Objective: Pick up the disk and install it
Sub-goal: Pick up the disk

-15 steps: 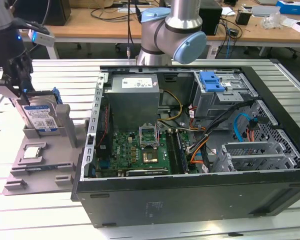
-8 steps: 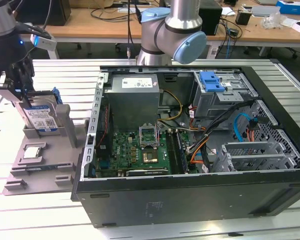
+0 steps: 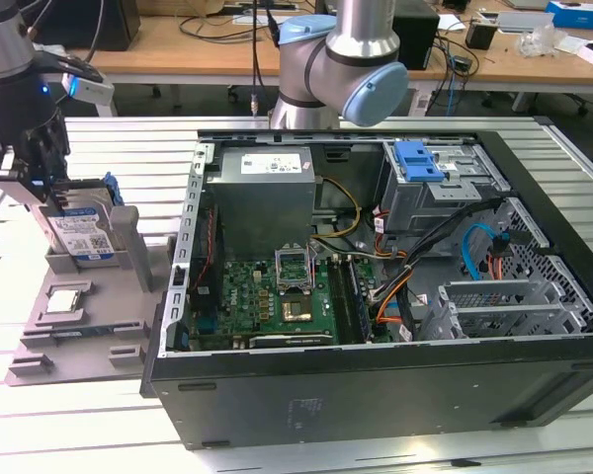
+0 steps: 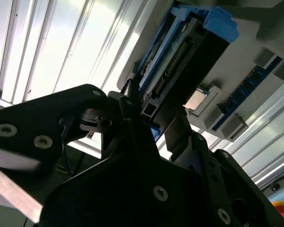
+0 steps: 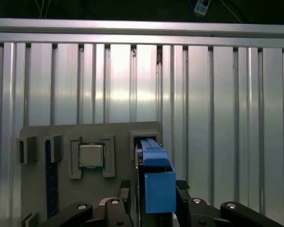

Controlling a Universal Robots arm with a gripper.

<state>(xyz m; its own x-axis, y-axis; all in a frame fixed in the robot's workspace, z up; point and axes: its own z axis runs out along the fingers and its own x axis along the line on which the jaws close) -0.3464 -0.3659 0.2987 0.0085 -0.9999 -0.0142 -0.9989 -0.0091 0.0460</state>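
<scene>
The gripper [image 5: 155, 191] is set astride the disk [image 3: 81, 235], though whether it is clamped cannot be told. At the exterior view's left the disk is stood on edge in a gray holder [image 3: 128, 237], the open computer case [image 3: 376, 390] lying to its right. It is judged rigid, weighty and shock-sensitive, best taken by the sides of its blue bracket [image 5: 158, 165].

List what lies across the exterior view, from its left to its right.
Black gripper → the disk, a silver labelled hard drive in a blue bracket → green motherboard → blue plastic drive caddy → perforated grey metal case wall.
</scene>
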